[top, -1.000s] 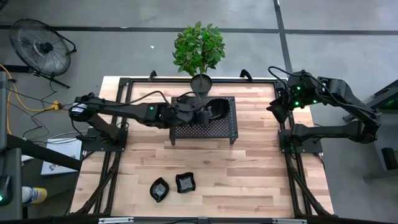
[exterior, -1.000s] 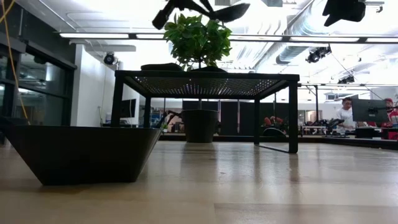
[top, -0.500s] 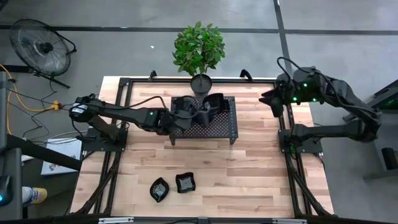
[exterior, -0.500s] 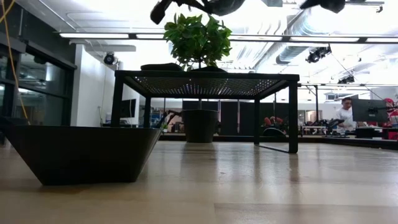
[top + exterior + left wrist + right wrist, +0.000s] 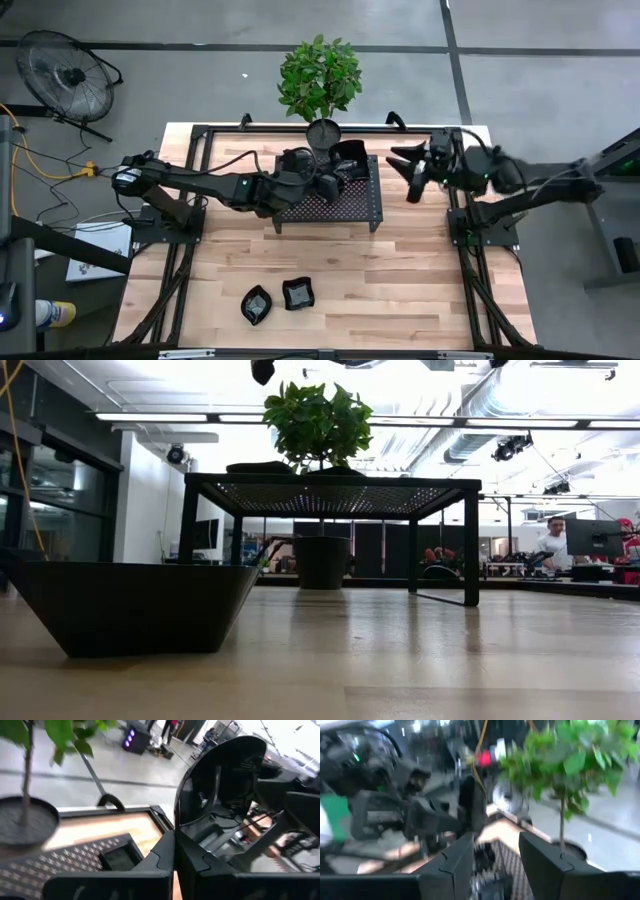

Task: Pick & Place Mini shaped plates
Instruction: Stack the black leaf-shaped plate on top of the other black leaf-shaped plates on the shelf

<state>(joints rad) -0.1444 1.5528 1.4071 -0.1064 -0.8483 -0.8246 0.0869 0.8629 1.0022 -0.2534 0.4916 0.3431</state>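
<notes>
Bare table (image 5: 400,280) lies open around two plates (image 5: 280,298); rack (image 5: 360,205) and plant (image 5: 320,80) crowd the back.

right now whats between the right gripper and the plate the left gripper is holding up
In the high view, nothing: the open right gripper faces the plate in the left gripper across a bare gap over the rack's edge.

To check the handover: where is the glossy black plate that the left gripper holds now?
In the high view, the glossy black plate is above the perforated black rack, right end, held by the left gripper, facing the open right gripper.
</notes>
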